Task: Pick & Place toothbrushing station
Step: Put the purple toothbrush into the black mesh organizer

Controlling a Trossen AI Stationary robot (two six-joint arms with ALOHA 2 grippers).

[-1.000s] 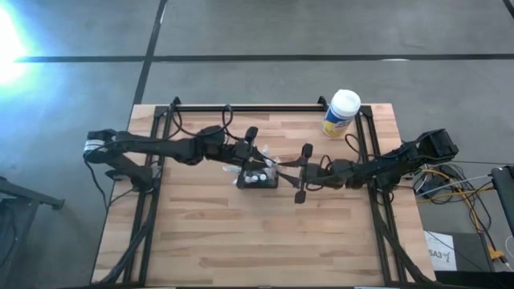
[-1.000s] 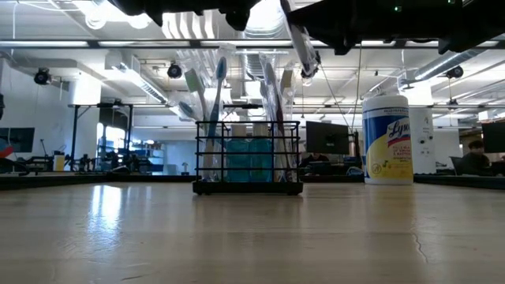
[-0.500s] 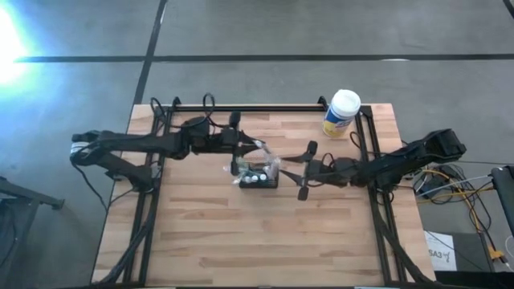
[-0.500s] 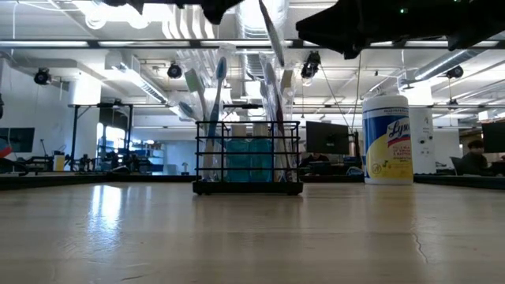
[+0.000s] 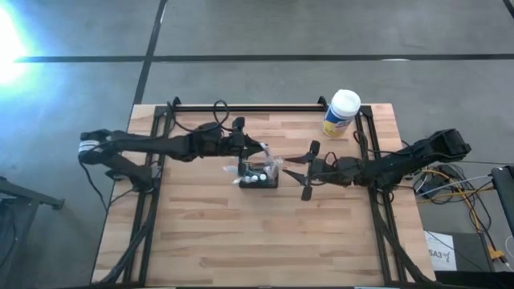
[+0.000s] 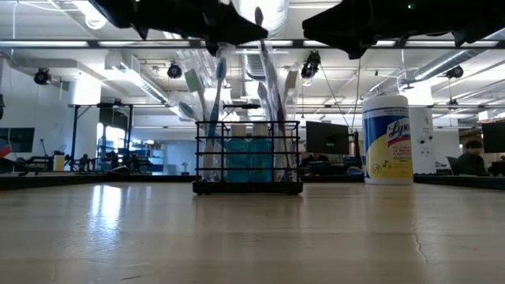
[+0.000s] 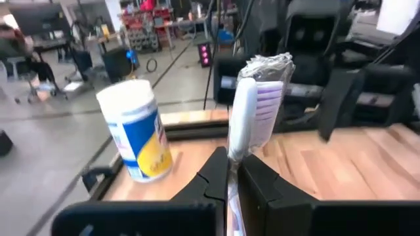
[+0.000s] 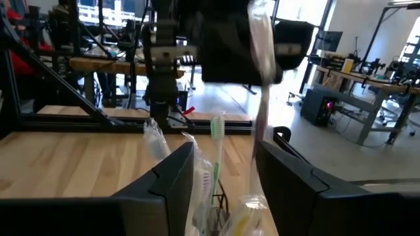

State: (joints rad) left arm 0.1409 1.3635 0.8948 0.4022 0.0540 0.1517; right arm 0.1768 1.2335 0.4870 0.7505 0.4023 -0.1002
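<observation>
The black mesh organiser (image 5: 259, 179) stands on its base mid-table, with several wrapped toothbrushes upright in it and small blue bottles inside (image 6: 248, 162). My left gripper (image 5: 245, 150) is just far-left of it and above it, shut on a plastic-wrapped toothbrush (image 7: 252, 105) with a white handle and purple bristles. My right gripper (image 5: 307, 170) is partly open to the organiser's right. In the right wrist view (image 8: 223, 190) its fingers stand on either side of the brush tops, touching nothing. My left gripper pinches the wrapped toothbrush's handle (image 7: 231, 160) between its two fingers, just below the head. The fingers come roughly level from the table's left and lie across the brush. The head stands up past the fingertips. The brush slants down toward the organiser (image 6: 267, 63); its lower end is lost among the other brushes.
A yellow wipes canister with a white lid (image 5: 341, 112) stands at the far right corner and also shows in the low view (image 6: 387, 140). A black frame rail (image 5: 249, 107) runs along the far edge. Bare wood lies along the near half (image 5: 257, 241).
My left gripper, still shut on the wrapped toothbrush, drew back toward the table's far left, then returned toward the organiser and came lower. The toothbrush now stands lower, over the organiser's middle. My right gripper has backed slightly toward the right edge, staying open.
</observation>
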